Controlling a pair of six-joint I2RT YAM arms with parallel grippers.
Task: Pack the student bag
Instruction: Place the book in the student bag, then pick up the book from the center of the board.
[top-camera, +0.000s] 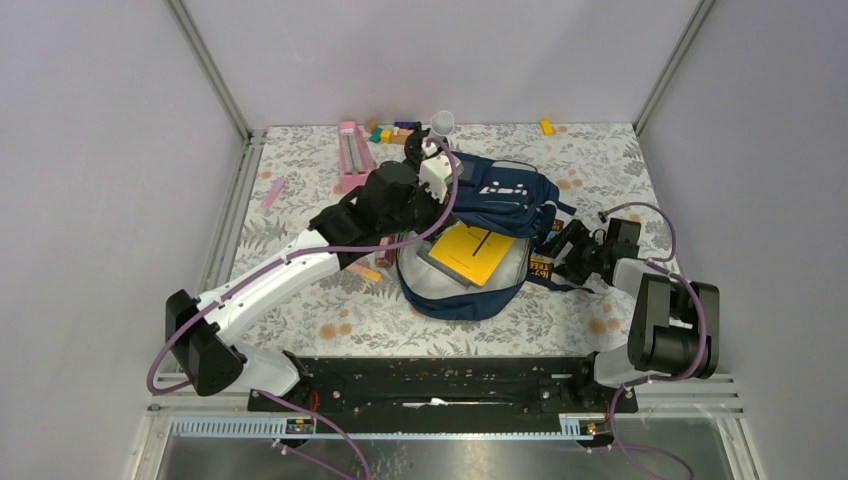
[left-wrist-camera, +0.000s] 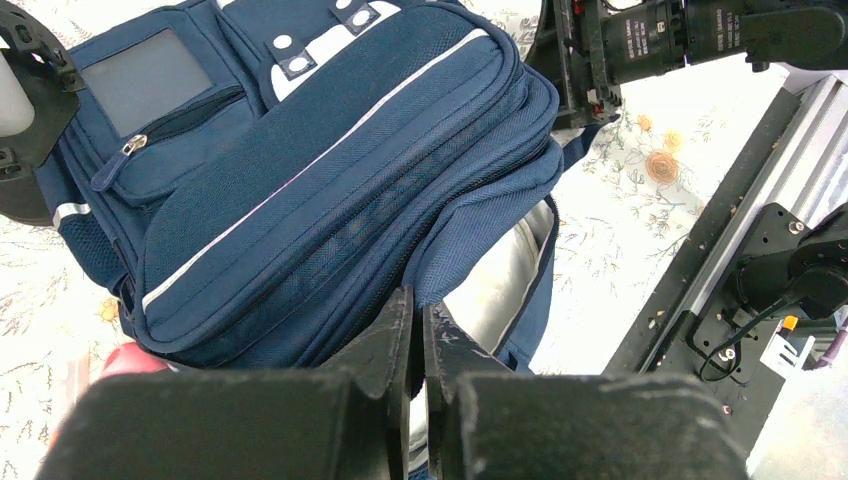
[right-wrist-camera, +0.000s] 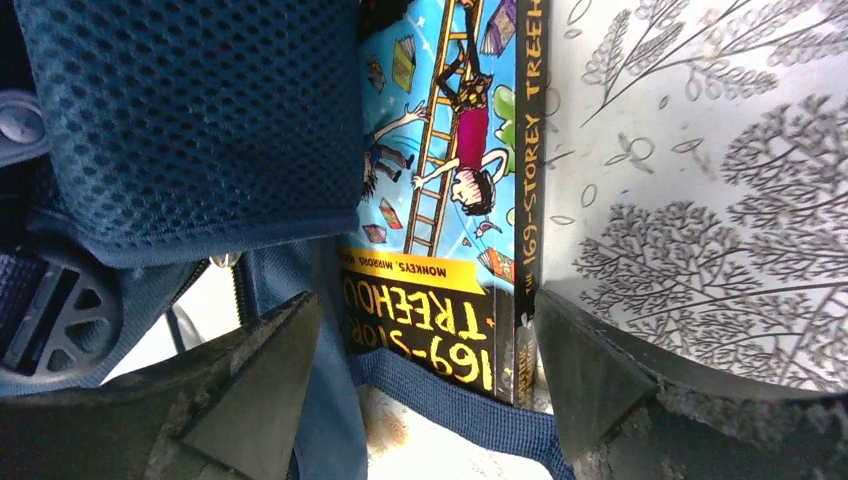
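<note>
The left gripper (left-wrist-camera: 418, 300) has its jaws pressed together, and they appear to pinch the rim of the bag (left-wrist-camera: 330, 170) flap at their tips. The navy bag spreads out ahead of these jaws, its striped front pocket facing up and grey lining showing just beyond the tips. Seen from above, the bag lies open on the table (top-camera: 600, 160) between the two arms, with a yellow book (top-camera: 472, 250) inside.

The right gripper (right-wrist-camera: 428, 300) has its jaws wide apart, straddling the near end of a Treehouse book (right-wrist-camera: 440, 200). The spine sits just beside one finger. A navy strap (right-wrist-camera: 300, 400) lies between the book and the other finger. A mesh pad (right-wrist-camera: 190, 120) of the bag lies ahead of that finger, beside the book.
</note>
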